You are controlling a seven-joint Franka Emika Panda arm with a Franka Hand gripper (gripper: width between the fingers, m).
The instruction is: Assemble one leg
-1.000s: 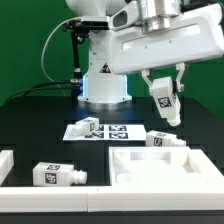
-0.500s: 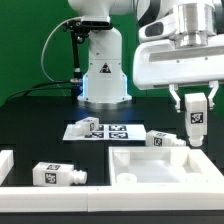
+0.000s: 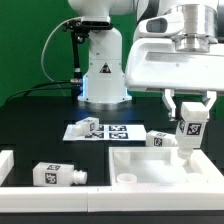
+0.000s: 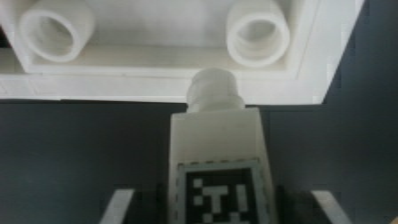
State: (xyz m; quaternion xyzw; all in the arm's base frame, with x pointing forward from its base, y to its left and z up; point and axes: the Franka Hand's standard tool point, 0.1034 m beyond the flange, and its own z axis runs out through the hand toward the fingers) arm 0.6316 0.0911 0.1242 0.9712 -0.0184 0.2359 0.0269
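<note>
My gripper (image 3: 188, 127) is shut on a leg (image 3: 188, 133), a small white post with a black-and-white tag. The leg hangs tilted, peg end down, just above the right rear corner of the large white tray-like part (image 3: 150, 172). In the wrist view the leg (image 4: 217, 140) sits between my fingers (image 4: 125, 205), and its round peg points at the tray's rim (image 4: 107, 85), close beside a round hole (image 4: 258, 35). A second hole (image 4: 54, 35) lies further along. Three more legs lie loose: one on the marker board (image 3: 88, 126), one behind the tray (image 3: 160, 139), one at the front left (image 3: 55, 176).
The marker board (image 3: 112, 131) lies mid-table in front of the robot base (image 3: 103, 78). A white part (image 3: 5, 160) sits at the exterior view's left edge. A white rail (image 3: 40, 190) runs along the front.
My gripper has carried the leg toward the exterior view's right, turned it, though it is still tilted, and come lower toward the tray's right rear corner.
</note>
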